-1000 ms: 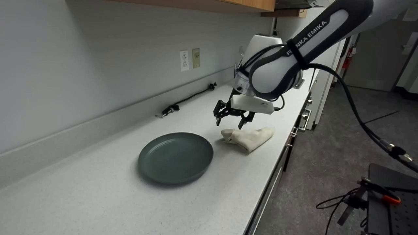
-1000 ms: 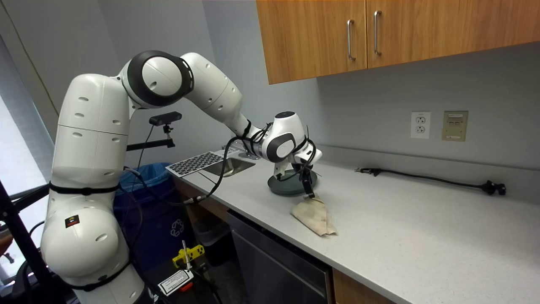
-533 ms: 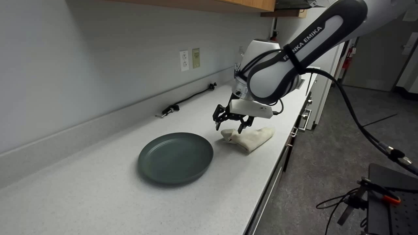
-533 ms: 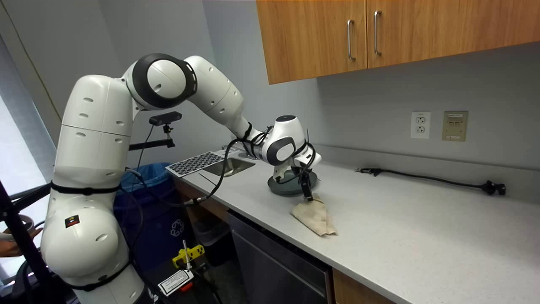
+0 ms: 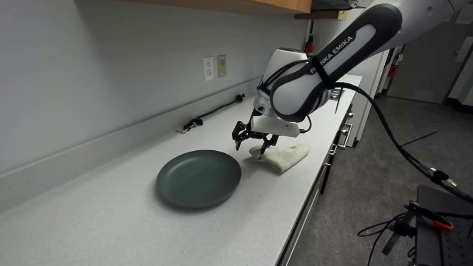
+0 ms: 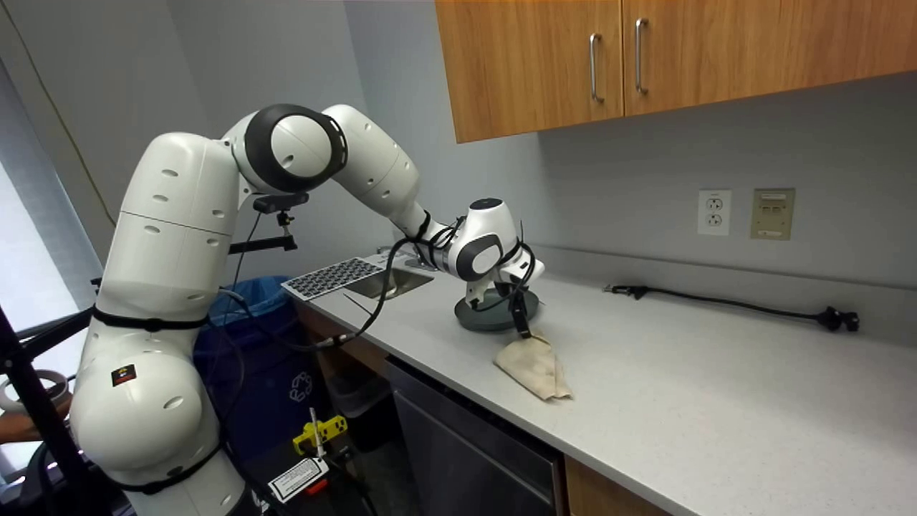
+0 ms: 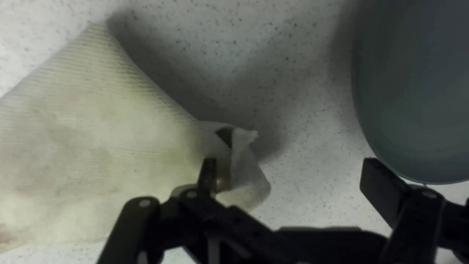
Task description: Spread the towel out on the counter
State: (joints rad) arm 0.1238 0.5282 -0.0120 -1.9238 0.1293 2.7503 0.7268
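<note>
Grasping the folded cream towel [image 7: 102, 146] by its crumpled corner [image 7: 249, 174] is, I judge, the step in hand: my fingers [image 7: 207, 176] are spread wide and hold nothing, one right at that corner, touching or not I cannot tell, the other off towards the dark green plate [image 7: 417, 91]. Most of the towel lies on the pale speckled counter [image 7: 307, 154] outside the first finger, the corner poking into my gap, so the next move likely calls for lowering slightly, pinching one layer, and drawing it away to unfold.
</note>
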